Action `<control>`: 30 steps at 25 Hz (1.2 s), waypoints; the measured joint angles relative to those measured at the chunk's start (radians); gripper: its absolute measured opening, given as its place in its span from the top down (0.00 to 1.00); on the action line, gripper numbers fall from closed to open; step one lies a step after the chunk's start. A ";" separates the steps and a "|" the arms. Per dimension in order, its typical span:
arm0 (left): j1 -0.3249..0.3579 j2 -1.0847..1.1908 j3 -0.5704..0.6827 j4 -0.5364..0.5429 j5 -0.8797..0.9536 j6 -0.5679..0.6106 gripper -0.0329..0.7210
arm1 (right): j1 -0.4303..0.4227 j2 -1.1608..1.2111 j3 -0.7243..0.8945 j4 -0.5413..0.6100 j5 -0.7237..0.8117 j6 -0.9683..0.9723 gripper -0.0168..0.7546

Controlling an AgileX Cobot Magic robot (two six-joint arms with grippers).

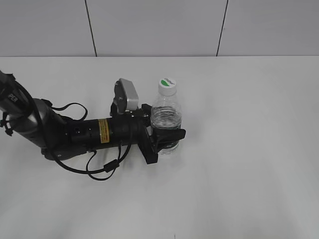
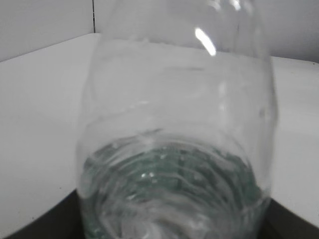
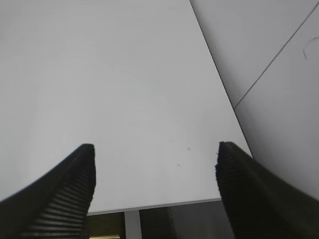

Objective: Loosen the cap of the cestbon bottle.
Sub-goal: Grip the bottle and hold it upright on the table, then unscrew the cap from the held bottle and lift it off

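Upright, cestbon bottle (image 1: 166, 119) within left gripper (image 1: 166, 137), capped

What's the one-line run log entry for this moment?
left gripper: shut on cestbon bottle, low on body | bottle: upright on table | cap: on, untouched | right gripper: open, empty, away from bottle

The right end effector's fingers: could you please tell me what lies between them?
Nothing: the right end effector is open, with only bare white table between its fingers, as the right wrist view shows.
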 joint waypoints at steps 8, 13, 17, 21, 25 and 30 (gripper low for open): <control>0.000 0.000 0.000 0.006 0.000 0.012 0.41 | 0.000 0.000 0.000 0.000 0.000 0.000 0.23; 0.000 0.000 0.000 0.007 0.000 0.013 0.41 | 0.000 0.000 0.000 0.000 -0.009 0.000 0.23; 0.000 0.000 0.000 0.008 0.000 0.014 0.41 | 0.000 0.000 0.000 0.000 -0.050 0.000 0.23; 0.000 0.000 0.000 0.008 0.000 0.014 0.41 | 0.000 0.000 0.013 0.000 -0.144 0.000 0.23; 0.000 0.000 0.000 0.009 0.000 0.014 0.41 | 0.000 0.000 0.045 0.007 -0.227 0.000 0.23; 0.000 0.000 -0.002 0.010 0.000 0.014 0.41 | 0.000 0.030 0.042 0.011 -0.253 0.001 0.23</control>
